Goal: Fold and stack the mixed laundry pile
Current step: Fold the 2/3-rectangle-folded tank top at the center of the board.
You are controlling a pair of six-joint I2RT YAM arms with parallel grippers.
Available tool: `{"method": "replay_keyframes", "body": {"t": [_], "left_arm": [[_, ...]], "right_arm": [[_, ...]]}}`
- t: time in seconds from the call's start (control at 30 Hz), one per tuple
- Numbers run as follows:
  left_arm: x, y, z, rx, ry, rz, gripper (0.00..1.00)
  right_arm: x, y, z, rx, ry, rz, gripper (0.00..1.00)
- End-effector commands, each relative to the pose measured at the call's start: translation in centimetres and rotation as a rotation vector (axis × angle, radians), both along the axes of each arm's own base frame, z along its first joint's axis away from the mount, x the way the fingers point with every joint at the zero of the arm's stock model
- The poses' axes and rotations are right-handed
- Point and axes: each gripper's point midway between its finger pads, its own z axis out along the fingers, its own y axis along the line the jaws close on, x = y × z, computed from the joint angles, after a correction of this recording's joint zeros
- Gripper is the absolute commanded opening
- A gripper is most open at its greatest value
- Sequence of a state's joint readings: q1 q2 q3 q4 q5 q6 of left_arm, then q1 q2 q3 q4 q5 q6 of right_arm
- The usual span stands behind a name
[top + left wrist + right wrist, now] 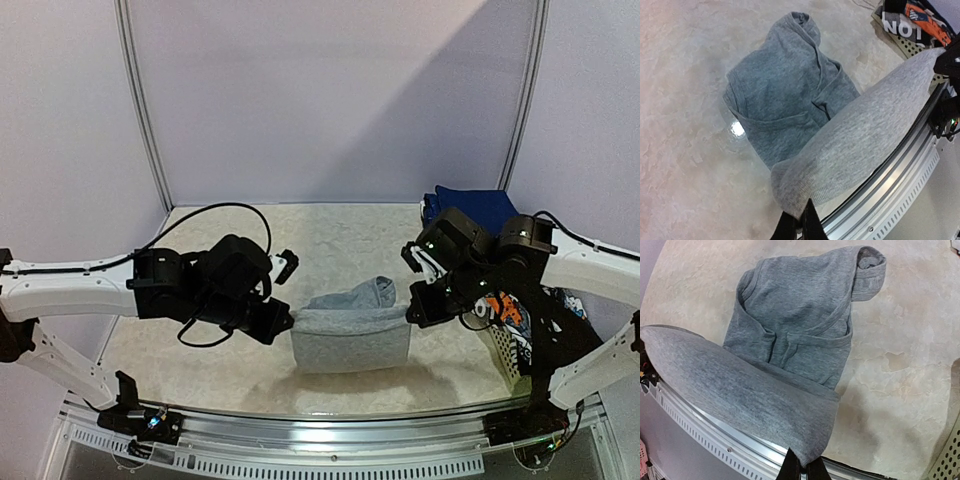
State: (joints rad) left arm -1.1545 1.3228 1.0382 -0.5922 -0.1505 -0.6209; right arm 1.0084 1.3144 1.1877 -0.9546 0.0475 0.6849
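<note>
the soft grey knit shirt (350, 345) sits in the lower middle of the top view, between the two arms. its far part lies crumpled on the pale marbled table (340, 230). its near edge is lifted and drawn into a straight band. a rolled opening, sleeve or neck i cannot tell, pokes up at its upper right.

the left gripper (287, 325) is pinched tight on the band's left corner, and the right gripper (410, 312) on its right corner. in each wrist view the black fingertips meet at the bottom of the frame with grey cloth nipped between them.

this looks like the near half about to be folded over the far half. to do it well:
- carry both corners toward the top of the frame at one height and pace, so the band stays taut and square
- lower the edge onto the cloth before letting go, both sides together
- expect a lump where the far part is bunched, which probably needs smoothing first

the band hangs above the silver metal rail (330, 425) along the bottom of the frame. at lower right stands the white lattice plastic basket (505, 350) holding an orange-black-white printed cloth (505, 308), with a navy blue cloth (480, 205) above it. the right arm should swing wide of these.
</note>
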Motion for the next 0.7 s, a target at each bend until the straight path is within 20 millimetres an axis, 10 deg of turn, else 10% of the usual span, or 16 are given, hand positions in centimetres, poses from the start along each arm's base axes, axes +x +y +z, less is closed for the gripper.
{"method": "replay_keyframes", "body": {"t": [0.0, 0.67], "left_arm": [[1.9, 0.8, 0.3, 0.043, -0.013, 0.018, 0.0], [10.7, 0.1, -0.9, 0.067, 0.018, 0.113, 0.0]], "right_arm": [[2.5, -1.6, 0.5, -0.078, -0.04, -0.034, 0.0], [11.1, -0.4, -2.0, -0.057, 0.053, -0.037, 0.0]]}}
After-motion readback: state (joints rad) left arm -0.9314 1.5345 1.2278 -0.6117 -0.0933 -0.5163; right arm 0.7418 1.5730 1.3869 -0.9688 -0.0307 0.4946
